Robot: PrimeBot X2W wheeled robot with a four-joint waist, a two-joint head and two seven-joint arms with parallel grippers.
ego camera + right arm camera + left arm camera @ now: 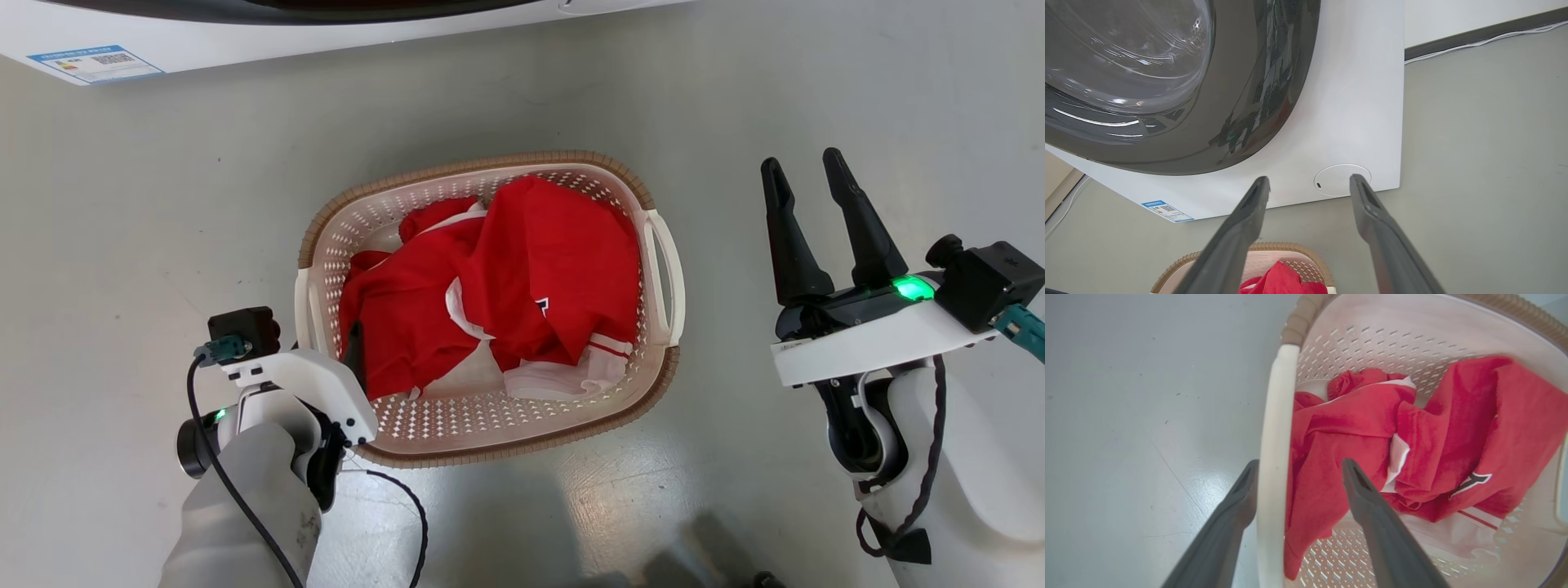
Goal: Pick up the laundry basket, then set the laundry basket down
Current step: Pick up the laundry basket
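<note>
The laundry basket (522,159) sits on the grey floor, cream and perforated with a tan rim, holding red and white clothes (531,269). My left gripper (331,343) is at its left side, mostly hidden under the wrist. In the left wrist view, that gripper (1300,462) is open and straddles the white loop handle (1278,416): one finger outside the basket (1372,335), the other inside over the red clothes (1474,416). My right gripper (802,162) hovers open and empty to the right of the basket. In the right wrist view it (1309,179) points toward the washing machine, with the basket (1274,247) below.
A white washing machine (1355,102) with a dark round door (1167,81) stands just beyond the basket; its lower edge (245,41) runs along the top of the head view. Bare grey floor (816,82) surrounds the basket. A cable lies along the wall base (1486,38).
</note>
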